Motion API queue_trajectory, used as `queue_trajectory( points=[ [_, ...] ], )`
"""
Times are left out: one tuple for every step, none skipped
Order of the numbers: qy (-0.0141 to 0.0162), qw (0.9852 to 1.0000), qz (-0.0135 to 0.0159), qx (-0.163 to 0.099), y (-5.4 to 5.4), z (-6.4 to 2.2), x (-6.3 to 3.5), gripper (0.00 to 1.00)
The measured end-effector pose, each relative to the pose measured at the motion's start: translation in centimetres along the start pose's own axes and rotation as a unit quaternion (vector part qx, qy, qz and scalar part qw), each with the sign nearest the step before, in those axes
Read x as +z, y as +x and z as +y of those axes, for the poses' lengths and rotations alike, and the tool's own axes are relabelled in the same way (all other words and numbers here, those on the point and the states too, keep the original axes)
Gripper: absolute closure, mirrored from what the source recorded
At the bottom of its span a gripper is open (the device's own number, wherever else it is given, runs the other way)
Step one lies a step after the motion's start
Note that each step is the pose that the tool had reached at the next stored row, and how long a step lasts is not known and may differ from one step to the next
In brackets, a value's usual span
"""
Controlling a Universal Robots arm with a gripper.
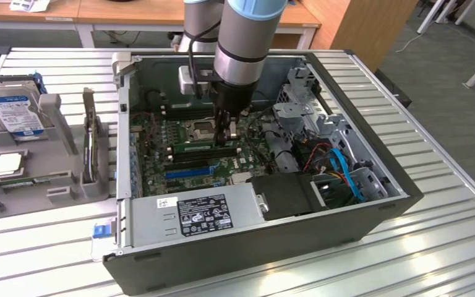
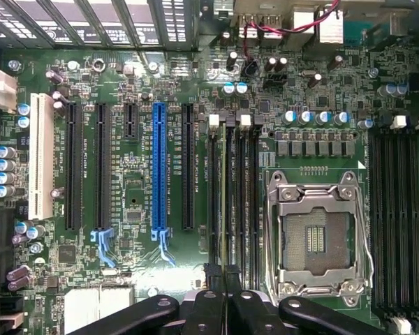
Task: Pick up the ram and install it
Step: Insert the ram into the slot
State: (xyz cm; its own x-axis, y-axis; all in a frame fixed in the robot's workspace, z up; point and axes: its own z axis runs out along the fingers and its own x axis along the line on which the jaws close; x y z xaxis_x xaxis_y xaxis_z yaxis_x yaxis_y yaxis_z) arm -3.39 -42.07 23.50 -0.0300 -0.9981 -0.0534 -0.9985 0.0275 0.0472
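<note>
The ram (image 1: 205,147) is a thin green stick standing on edge along a black memory slot (image 2: 215,202) on the motherboard (image 2: 140,188), inside the open computer case (image 1: 221,260). The wrist view looks down on its top edge (image 2: 230,202), which runs between the white slot latches. My gripper (image 1: 225,137) reaches down into the case over the stick's end on the exterior view's right. Its dark fingers (image 2: 211,283) come together at the stick's near end, shut on the ram. I cannot tell whether the stick is fully seated.
An empty processor socket (image 2: 314,237) lies right beside the slots. The power supply (image 1: 196,213), blue cables (image 1: 345,170) and the drive cage (image 1: 303,117) crowd the case. Outside it, on the exterior view's left, a grey fixture (image 1: 56,185) holds a hard drive (image 1: 10,111) and a square silver chip (image 1: 7,164).
</note>
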Motion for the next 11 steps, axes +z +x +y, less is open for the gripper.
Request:
queue_trajectory(
  points=[
    [0.0000,1.0000,0.0001,0.000,0.00,0.00,0.00,0.88],
    [0.0000,1.0000,0.0001,0.000,0.00,0.00,0.00,0.88],
    [0.0000,1.0000,0.0001,0.000,0.00,0.00,0.00,0.88],
    [0.0000,1.0000,0.0000,0.000,0.00,0.00,0.01,0.88],
    [0.0000,1.0000,0.0000,0.000,0.00,0.00,0.01,0.88],
    [0.0000,1.0000,0.0000,0.000,0.00,0.00,0.01,0.88],
    [0.0000,1.0000,-0.0001,0.000,0.00,0.00,0.02,0.88],
    [0.0001,1.0000,-0.0001,0.000,0.01,0.00,0.02,0.88],
    [0.0001,1.0000,-0.0001,0.000,0.02,0.00,0.02,0.88],
    [0.0001,1.0000,-0.0001,0.000,0.05,0.00,0.01,0.88],
    [0.0000,1.0000,0.0000,0.000,0.07,0.00,0.01,0.88]
  ],
)
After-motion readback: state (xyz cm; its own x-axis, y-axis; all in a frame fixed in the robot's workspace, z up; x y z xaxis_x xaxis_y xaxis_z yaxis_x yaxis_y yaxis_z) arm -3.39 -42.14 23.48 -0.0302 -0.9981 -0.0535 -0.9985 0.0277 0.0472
